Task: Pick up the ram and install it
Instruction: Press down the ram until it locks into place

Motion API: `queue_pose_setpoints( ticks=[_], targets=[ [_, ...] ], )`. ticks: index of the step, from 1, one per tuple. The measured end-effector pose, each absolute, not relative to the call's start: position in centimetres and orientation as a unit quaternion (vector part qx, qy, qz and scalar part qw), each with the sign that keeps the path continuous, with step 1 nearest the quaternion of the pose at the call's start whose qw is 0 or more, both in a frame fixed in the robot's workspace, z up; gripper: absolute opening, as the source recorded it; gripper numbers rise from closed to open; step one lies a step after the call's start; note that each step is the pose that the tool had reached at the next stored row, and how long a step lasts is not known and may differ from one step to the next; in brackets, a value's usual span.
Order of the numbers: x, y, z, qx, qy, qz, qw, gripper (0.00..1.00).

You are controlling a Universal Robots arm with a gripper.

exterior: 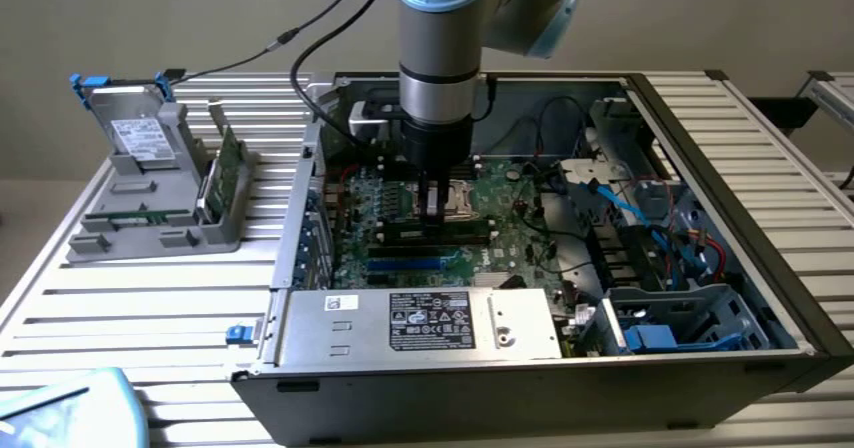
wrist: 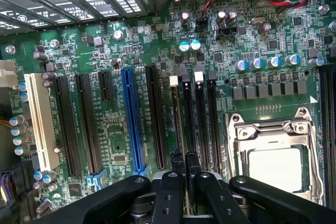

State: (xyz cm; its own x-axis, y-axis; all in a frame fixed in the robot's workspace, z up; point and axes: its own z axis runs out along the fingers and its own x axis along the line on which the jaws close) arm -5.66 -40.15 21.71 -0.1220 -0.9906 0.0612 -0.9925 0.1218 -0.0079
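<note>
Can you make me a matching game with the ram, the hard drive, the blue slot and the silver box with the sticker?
1. ram
2. hard drive
3. blue slot
4. silver box

A. standing in the grey stand outside the computer
B. wearing a black sticker
C. pinched edge-on in the pincer
D. on the motherboard among black slots

Pairs: 1-C, 2-A, 3-D, 4-B

Motherboard [wrist: 131, 40] glossy green laminate; claw [wrist: 184, 163] matt black plastic; CPU socket frame [wrist: 273, 129] shiny metal.
</note>
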Motion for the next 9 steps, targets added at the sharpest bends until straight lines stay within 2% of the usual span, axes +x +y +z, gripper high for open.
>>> queue_pose_setpoints(
  ticks=[4, 5, 6, 9],
  targets=[
    [-5.62, -40.16, 21.71, 0.662, -0.749, 0.023, 0.022, 0.14],
    [-5.77, -40.16, 21.72, 0.662, -0.749, 0.027, 0.018, 0.14],
    [-6.17, -40.16, 21.73, 0.661, -0.749, 0.037, 0.006, 0.14],
    [-6.20, -40.16, 21.72, 0.661, -0.749, 0.040, 0.003, 0.14]
  ],
)
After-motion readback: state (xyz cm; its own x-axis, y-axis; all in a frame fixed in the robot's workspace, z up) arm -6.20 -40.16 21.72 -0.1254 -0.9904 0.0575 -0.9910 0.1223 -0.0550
